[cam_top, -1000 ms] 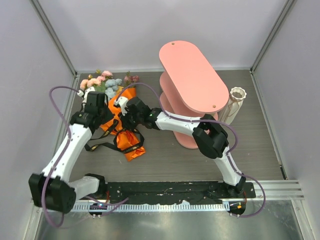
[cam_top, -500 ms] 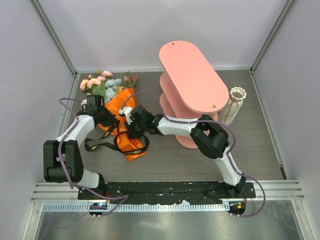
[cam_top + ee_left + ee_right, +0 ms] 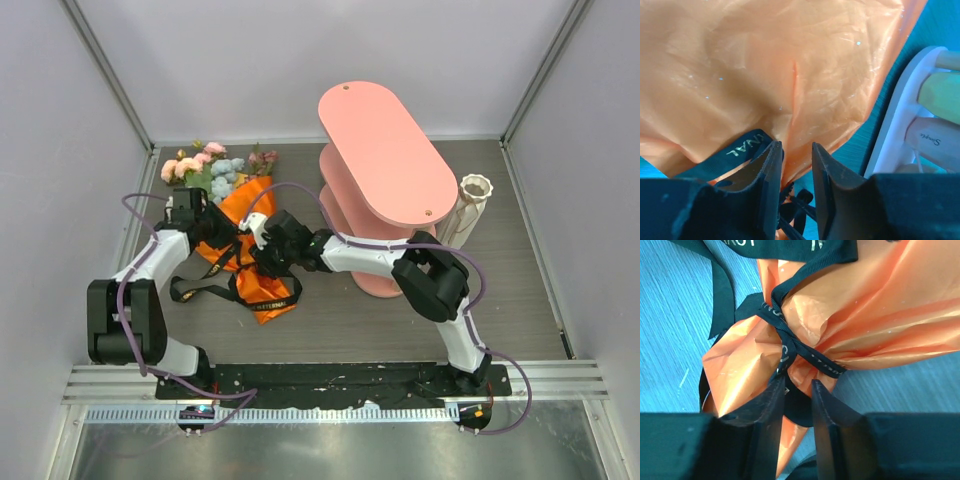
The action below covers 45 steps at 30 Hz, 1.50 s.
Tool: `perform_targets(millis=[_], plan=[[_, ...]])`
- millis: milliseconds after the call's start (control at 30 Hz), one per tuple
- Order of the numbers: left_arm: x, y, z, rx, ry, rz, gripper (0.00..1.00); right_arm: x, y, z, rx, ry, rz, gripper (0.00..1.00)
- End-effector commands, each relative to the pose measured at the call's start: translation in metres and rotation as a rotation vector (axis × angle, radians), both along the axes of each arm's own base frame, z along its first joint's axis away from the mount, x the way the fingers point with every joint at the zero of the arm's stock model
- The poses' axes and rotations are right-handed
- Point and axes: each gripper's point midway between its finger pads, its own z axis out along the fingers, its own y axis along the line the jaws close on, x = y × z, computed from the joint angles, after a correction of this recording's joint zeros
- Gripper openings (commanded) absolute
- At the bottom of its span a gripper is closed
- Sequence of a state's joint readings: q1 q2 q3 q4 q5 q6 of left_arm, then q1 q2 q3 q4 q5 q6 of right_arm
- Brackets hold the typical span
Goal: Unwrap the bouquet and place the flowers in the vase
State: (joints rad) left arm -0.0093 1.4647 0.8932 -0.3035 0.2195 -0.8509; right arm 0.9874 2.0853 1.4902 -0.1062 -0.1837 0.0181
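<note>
The bouquet's orange paper cone (image 3: pixel 243 205) lies left of centre. Its flowers (image 3: pixel 208 167) point to the far wall and its tail to the near side. A black ribbon (image 3: pixel 200 292) is knotted round the cone (image 3: pixel 782 340), with loose ends trailing left. My left gripper (image 3: pixel 218 243) is at the cone's left flank. Its jaws (image 3: pixel 796 146) stand narrowly apart, with a paper fold (image 3: pixel 765 65) and ribbon in the gap. My right gripper (image 3: pixel 262 262) is down at the knot, its jaws (image 3: pixel 797 382) a little apart astride a ribbon loop. The cream vase (image 3: pixel 470 205) stands at the right.
A pink three-tier oval shelf (image 3: pixel 385 165) stands between the bouquet and the vase, with the right arm reaching across its front. Grey walls close in the back and both sides. The black base rail (image 3: pixel 330 382) runs along the near edge.
The left arm has come down with its gripper still at the cone. The right gripper has slid slightly nearer along the wrapper to the knot.
</note>
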Motion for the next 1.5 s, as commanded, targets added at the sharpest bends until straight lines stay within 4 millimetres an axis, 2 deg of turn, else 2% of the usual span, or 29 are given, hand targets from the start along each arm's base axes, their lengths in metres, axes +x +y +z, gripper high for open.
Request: perform_targets(millis=[0,33,100,167,200,233,333,467,700,900,1033,1100,1167,1267,1300,1467], plan=[[0.006,-0.007,0.029,0.007,-0.116,-0.055,0.37,0.014,-0.003,0.048,0.001,-0.222,0.090,0.41],[0.008,-0.009,0.031,-0.001,-0.118,-0.065,0.38,0.017,-0.001,0.045,-0.002,-0.248,0.103,0.42],[0.008,-0.013,0.018,-0.025,-0.061,-0.083,0.36,0.022,0.003,0.043,-0.011,-0.298,0.139,0.44],[0.013,-0.019,0.014,-0.053,-0.045,-0.102,0.28,0.035,0.006,0.045,-0.044,-0.379,0.139,0.44],[0.014,-0.020,0.005,-0.055,-0.017,-0.102,0.27,0.037,0.006,0.047,-0.051,-0.391,0.143,0.44],[0.018,-0.021,0.005,-0.062,-0.016,-0.103,0.25,0.037,0.008,0.050,-0.047,-0.402,0.150,0.44],[0.022,-0.019,-0.006,-0.052,0.019,-0.097,0.19,0.032,0.013,0.052,-0.034,-0.408,0.209,0.43],[0.024,-0.017,-0.019,-0.049,0.048,-0.083,0.15,0.025,0.018,0.031,-0.028,-0.384,0.264,0.42],[0.021,-0.016,-0.023,-0.052,0.049,-0.070,0.15,0.021,0.025,0.020,-0.027,-0.376,0.291,0.42],[0.015,-0.016,-0.029,-0.052,0.059,-0.065,0.15,0.033,0.026,0.019,-0.037,-0.405,0.237,0.42],[0.012,-0.016,-0.028,-0.044,0.057,-0.069,0.15,0.038,0.019,0.039,-0.037,-0.435,0.204,0.42],[0.012,-0.016,-0.027,-0.045,0.053,-0.074,0.15,0.038,0.010,0.057,-0.012,-0.446,0.196,0.43],[0.012,-0.016,-0.026,-0.046,0.051,-0.075,0.16,0.037,0.005,0.063,0.004,-0.445,0.202,0.44],[0.011,-0.016,-0.028,-0.044,0.055,-0.077,0.16,0.043,0.006,0.063,-0.002,-0.460,0.207,0.44],[0.011,-0.016,-0.028,-0.043,0.055,-0.080,0.16,0.044,0.005,0.055,-0.022,-0.446,0.212,0.44],[0.011,-0.016,-0.029,-0.045,0.055,-0.078,0.18,0.046,0.014,0.047,-0.007,-0.436,0.244,0.45]])
